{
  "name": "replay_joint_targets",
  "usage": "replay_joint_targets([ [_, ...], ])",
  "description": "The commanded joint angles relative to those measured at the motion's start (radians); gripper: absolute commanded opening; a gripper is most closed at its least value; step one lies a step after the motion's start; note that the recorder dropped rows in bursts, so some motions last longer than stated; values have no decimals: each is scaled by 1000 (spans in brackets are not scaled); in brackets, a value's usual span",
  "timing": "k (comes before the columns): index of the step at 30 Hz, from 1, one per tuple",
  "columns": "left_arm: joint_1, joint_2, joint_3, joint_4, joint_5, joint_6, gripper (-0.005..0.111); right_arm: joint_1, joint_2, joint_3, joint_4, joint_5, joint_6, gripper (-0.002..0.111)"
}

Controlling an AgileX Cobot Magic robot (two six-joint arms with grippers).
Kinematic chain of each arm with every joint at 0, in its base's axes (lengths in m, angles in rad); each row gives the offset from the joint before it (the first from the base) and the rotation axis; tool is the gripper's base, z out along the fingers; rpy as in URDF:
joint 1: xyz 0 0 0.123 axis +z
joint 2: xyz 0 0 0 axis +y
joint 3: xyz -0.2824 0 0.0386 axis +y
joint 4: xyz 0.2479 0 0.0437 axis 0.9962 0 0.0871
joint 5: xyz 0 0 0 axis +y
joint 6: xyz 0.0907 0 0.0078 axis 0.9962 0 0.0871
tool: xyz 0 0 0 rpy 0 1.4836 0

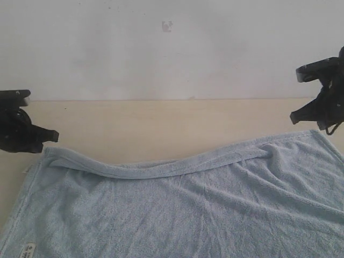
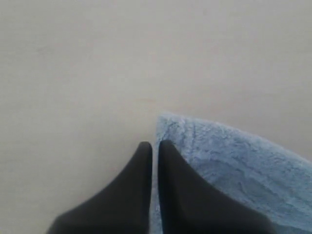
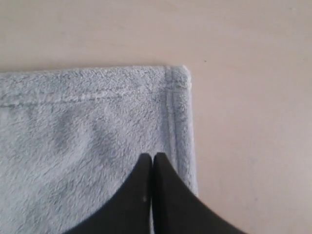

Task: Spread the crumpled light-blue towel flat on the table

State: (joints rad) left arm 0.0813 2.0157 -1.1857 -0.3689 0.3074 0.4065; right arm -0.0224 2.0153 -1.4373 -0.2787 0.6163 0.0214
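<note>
While jaws are shut, towel corners beside L, below R.

**How the cams sit**

Exterior one looks down from the near side, across the bench toward the wall. Each wrist cam hangs close over the bench, peering past its jaws at one far towel corner. Exterior catches both corners too.
</note>
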Motion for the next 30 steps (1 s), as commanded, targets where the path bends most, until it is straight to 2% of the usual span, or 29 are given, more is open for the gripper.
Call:
replay_joint_targets([
  [1, 1, -88, -4, 41, 31, 5, 4, -8, 122, -147, 36, 84, -62, 0],
  [7, 1, -103, -2, 53, 137, 36, 4, -8, 169, -191, 67, 51, -73, 0],
  [14, -1, -22, 3, 21, 89, 42, 4, -8, 171, -191, 67, 66, -102, 0],
  [25, -36, 28, -2, -176, 52, 225, 4, -8, 171, -191, 67, 69, -110, 0],
  [30, -36, 64, -7, -176, 40, 223, 4, -8, 171, -191, 67, 71, -110, 0],
])
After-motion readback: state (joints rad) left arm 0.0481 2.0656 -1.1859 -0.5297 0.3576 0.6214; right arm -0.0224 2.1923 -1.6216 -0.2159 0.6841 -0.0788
